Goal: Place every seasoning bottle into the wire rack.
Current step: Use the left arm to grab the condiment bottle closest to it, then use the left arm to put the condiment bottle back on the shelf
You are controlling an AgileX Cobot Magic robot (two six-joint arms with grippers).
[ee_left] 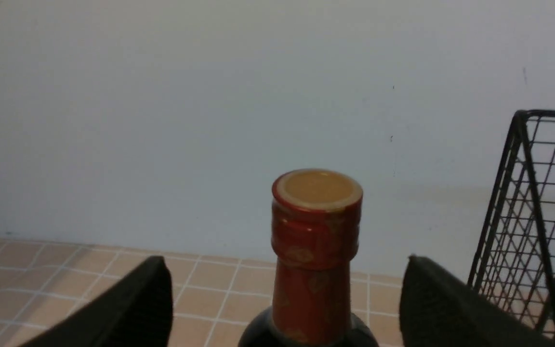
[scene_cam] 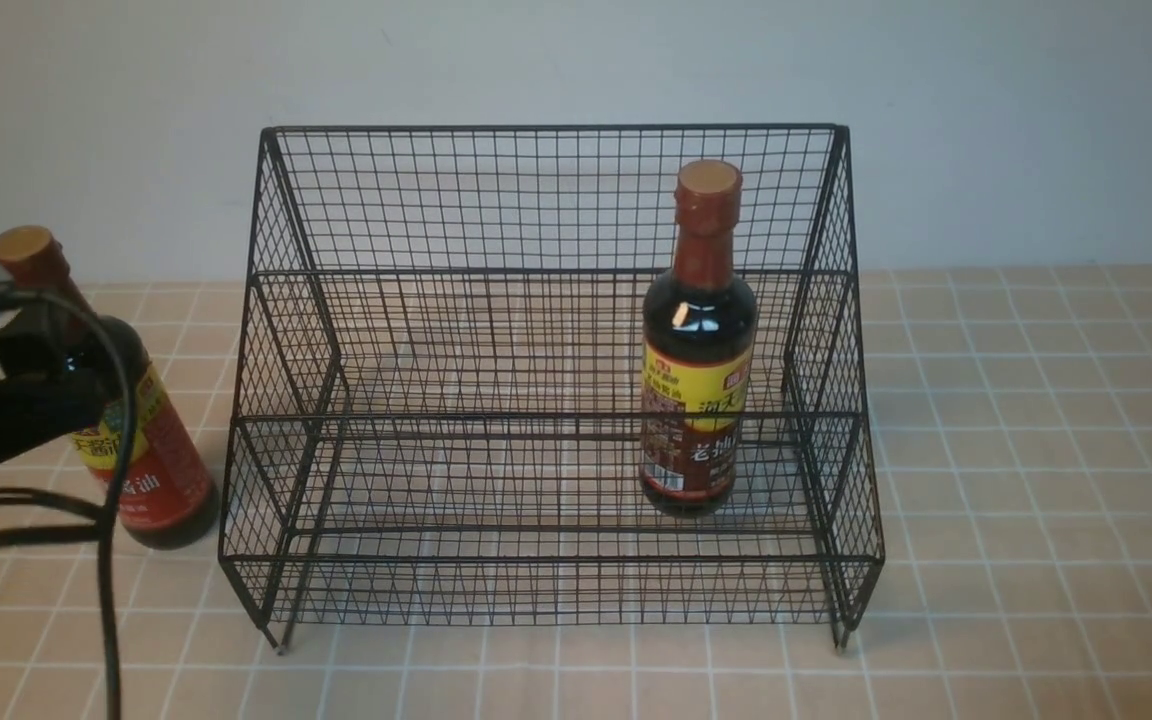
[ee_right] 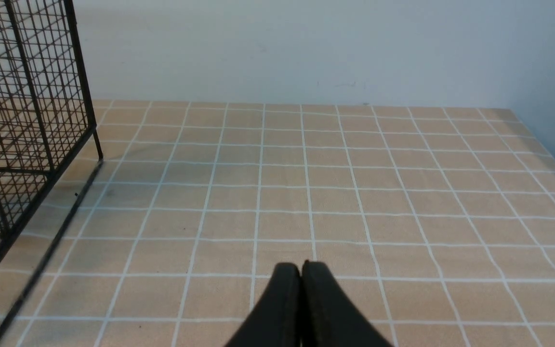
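The wire rack (scene_cam: 551, 200) stands mid-table. The brown-label seasoning bottle (scene_cam: 698, 340) stands upright on its lower tier, at the right. The red-label seasoning bottle (scene_cam: 151, 450) is left of the rack and stands upright. My left gripper (scene_cam: 41, 395) is open at its neck. In the left wrist view its jaws (ee_left: 284, 260) flank the red neck (ee_left: 313, 289), with a gap on each side. My right gripper (ee_right: 300, 265) is shut and empty over bare tiles, right of the rack's side (ee_right: 27, 120); it is outside the front view.
Tan tiled tabletop (scene_cam: 1036, 500) with a pale wall behind. The left arm's black cable (scene_cam: 116, 560) hangs in front of the red-label bottle. The rack's left corner post (ee_left: 523, 193) stands close beside the left gripper.
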